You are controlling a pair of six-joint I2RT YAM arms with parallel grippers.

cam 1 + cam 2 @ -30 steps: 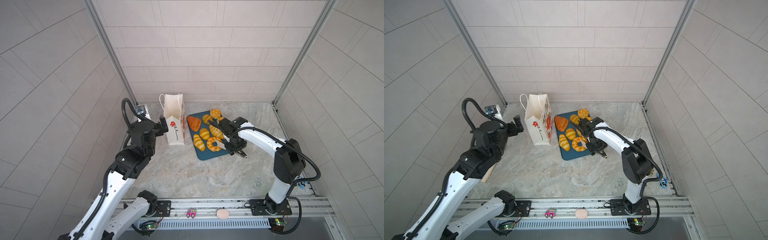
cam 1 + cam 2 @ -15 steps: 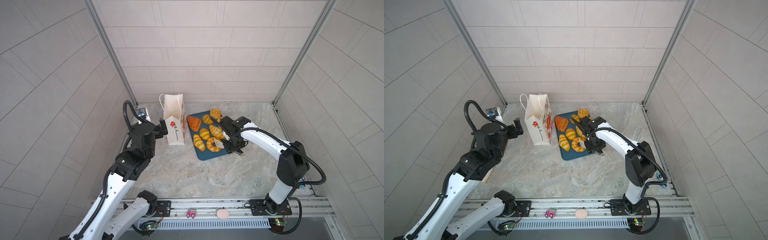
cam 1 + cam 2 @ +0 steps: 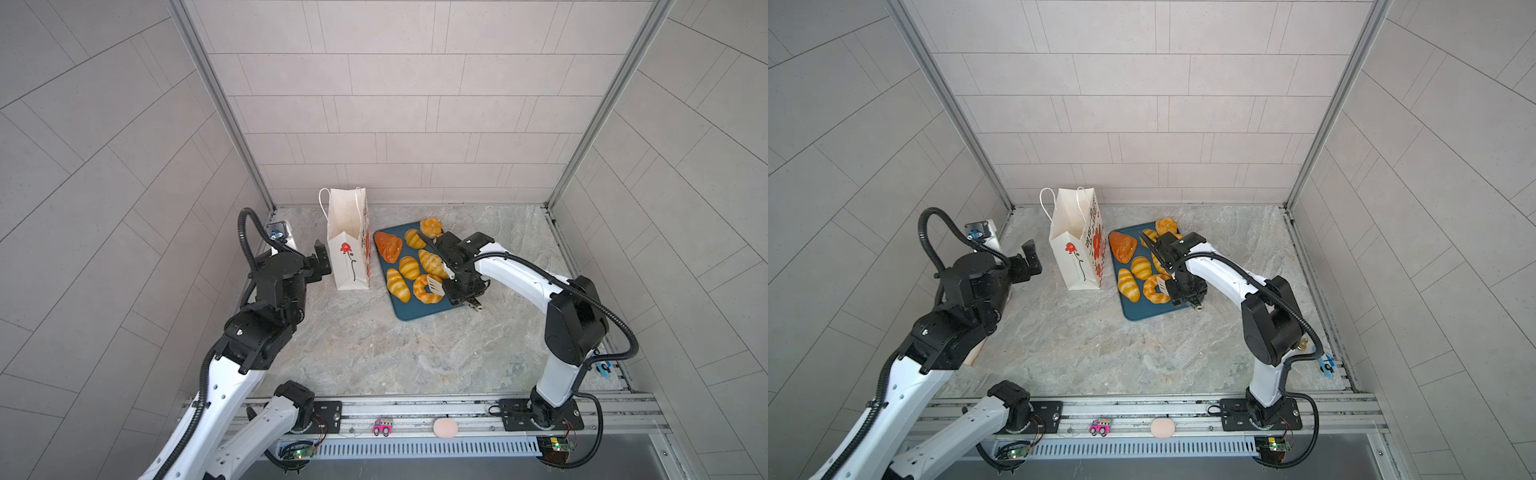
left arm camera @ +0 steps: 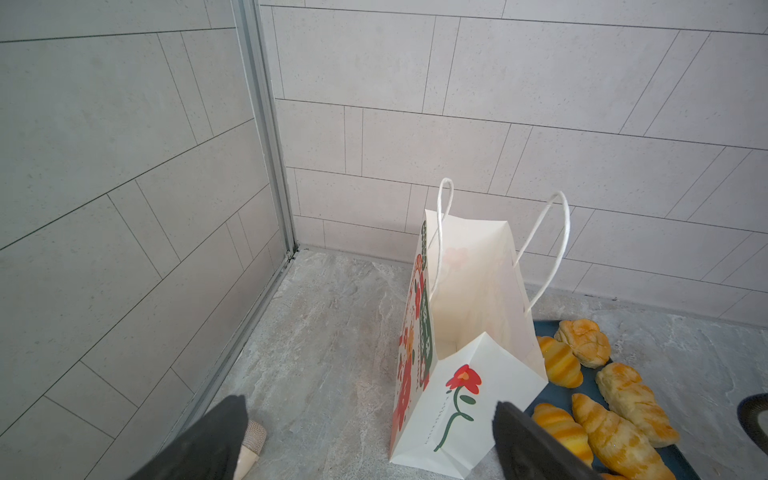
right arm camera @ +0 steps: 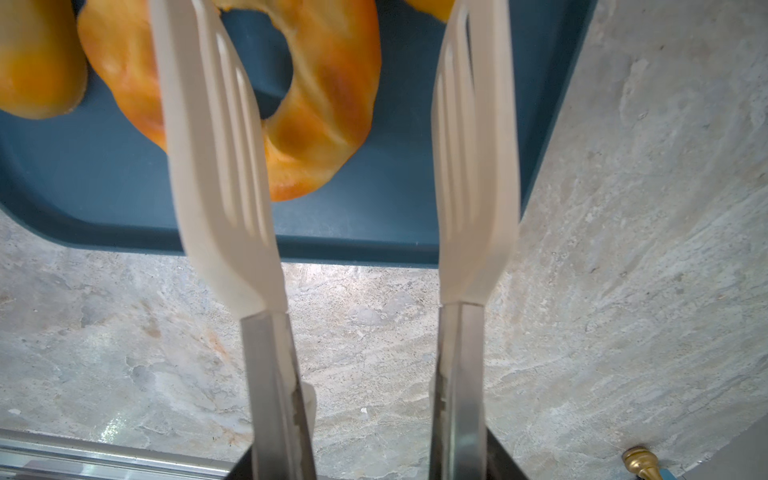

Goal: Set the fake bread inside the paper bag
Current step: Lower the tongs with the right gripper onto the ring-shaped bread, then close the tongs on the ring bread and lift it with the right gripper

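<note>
- Seven pieces of fake bread (image 3: 409,267), none bagged?
- Seven that I can count, all on the dark-blue tray (image 3: 415,312) on the desk (image 3: 374,353). My right arm may hide another. The paper bag (image 3: 348,249) stands upright just beside the tray, on its left in both top views. Its mouth is open, and the left wrist view shows no bread inside.
- Pincers?
- Right pincer (image 3: 460,286) is clamped on the metal arms of the kitchen tongs (image 5: 224,166), whose white slotted blades stand apart. Left pincer (image 4: 370,409) is spread wide with nothing in it, near the bag's flower-printed front and apart from it.
- Which piece is nearest?
- The ring doughnut (image 5: 332,104), at the tray's near end. One blade crosses the ring beside its hole. The other hangs over bare tray past the outer edge, so one side of the ring lies between them. I can't tell if either blade touches it.
- Handling?
- My guess is that it's light and probably soft. It's glossy, so likely slippery against smooth plastic blades. I'd grip across one side of the ring, one blade in the hole and one outside, and close gently. The bag is thin paper, tall and narrow, so a knock at the rim could tip it.
</note>
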